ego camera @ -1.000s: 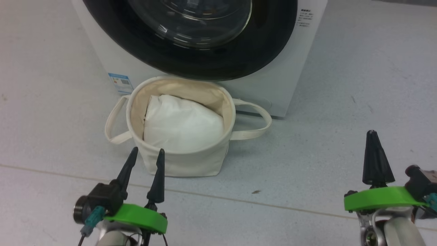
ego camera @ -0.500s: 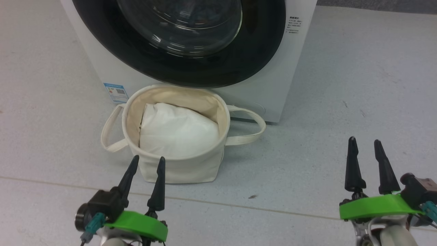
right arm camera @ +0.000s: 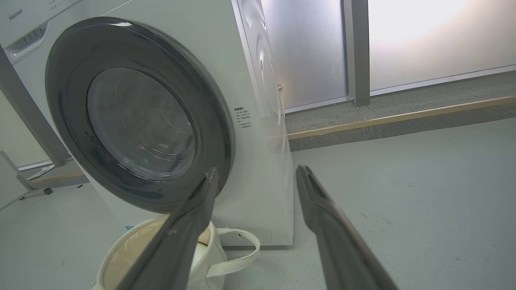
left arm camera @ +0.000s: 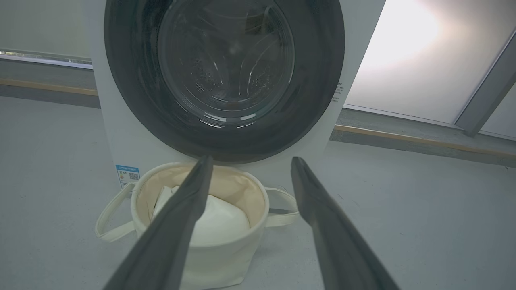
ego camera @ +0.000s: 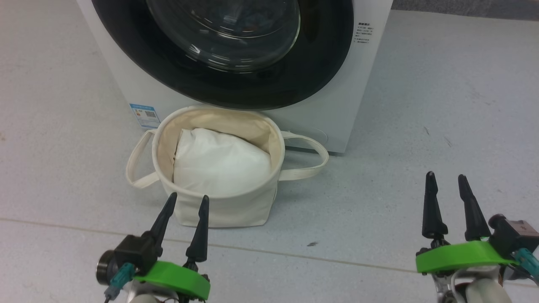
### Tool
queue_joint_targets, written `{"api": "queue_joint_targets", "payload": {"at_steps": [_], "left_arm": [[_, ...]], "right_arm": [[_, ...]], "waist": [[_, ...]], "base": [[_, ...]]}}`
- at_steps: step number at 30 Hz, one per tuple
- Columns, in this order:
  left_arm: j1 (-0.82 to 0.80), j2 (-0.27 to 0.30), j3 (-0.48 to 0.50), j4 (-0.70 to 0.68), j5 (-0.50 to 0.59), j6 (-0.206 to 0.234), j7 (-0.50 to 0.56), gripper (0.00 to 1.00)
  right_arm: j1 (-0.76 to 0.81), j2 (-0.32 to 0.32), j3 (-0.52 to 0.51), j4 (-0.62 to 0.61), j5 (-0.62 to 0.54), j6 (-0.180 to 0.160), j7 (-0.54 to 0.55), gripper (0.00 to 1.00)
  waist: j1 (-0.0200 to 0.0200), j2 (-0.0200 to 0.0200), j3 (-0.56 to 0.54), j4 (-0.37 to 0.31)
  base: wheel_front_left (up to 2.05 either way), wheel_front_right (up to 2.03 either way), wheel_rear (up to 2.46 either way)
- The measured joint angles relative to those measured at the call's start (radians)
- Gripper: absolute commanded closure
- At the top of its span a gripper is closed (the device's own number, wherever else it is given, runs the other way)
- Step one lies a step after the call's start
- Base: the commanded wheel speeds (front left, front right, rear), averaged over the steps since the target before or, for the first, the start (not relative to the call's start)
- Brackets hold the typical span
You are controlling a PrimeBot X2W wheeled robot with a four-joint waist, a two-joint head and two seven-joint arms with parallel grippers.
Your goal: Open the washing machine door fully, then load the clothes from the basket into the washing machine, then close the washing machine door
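One washer [ego camera: 362,88], one door [ego camera: 328,54] sitting shut; one basket [ego camera: 223,208] holding one white bundle [ego camera: 219,162]; left claw [ego camera: 189,196], right claw [ego camera: 445,175] both hanging released.

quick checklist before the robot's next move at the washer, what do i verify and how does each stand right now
1. Glossy black round door with glass bowl shut flush on the white front-loading washing machine: ok.
2. Left gripper open, empty: ok.
3. Right gripper open, empty: ok.
4. Round cream canvas basket upright before the washer: ok.
5. Patterned clothes out of the basket: plain white bundle on top, beneath hidden: cannot tell.
6. Clothes inside the drum, through the glass: none seen.
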Motion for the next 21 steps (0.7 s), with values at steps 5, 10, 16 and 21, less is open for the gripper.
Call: {"api": "queue_joint_targets", "payload": {"at_steps": [5, 10, 16, 21], "left_arm": [[0.006, 0.000, 0.002, -0.003, 0.000, 0.002, 0.000, 0.00], [0.013, 0.000, 0.005, -0.007, 0.000, 0.006, 0.000, 0.00], [0.013, 0.000, 0.007, -0.014, 0.018, 0.006, 0.000, 0.00], [0.013, 0.000, 0.007, -0.020, 0.018, 0.006, 0.000, 0.00]], "right_arm": [[0.000, 0.000, 0.010, 0.008, -0.016, 0.000, 0.000, 0.00], [0.005, 0.001, 0.024, 0.024, -0.072, 0.000, 0.000, 0.00], [0.005, 0.001, 0.012, 0.024, -0.096, 0.000, 0.000, 0.00], [0.005, 0.001, 0.002, 0.023, -0.108, 0.000, 0.000, 0.00]], "waist": [[0.0000, 0.0000, -0.005, 0.000], [0.0000, 0.0000, -0.004, 0.002], [0.0000, 0.0000, 0.001, 0.005], [0.0000, 0.0000, -0.003, 0.008]], "base": [[0.00, 0.00, 0.00], [0.00, 0.00, 0.00], [0.00, 0.00, 0.00], [0.00, 0.00, 0.00]]}}
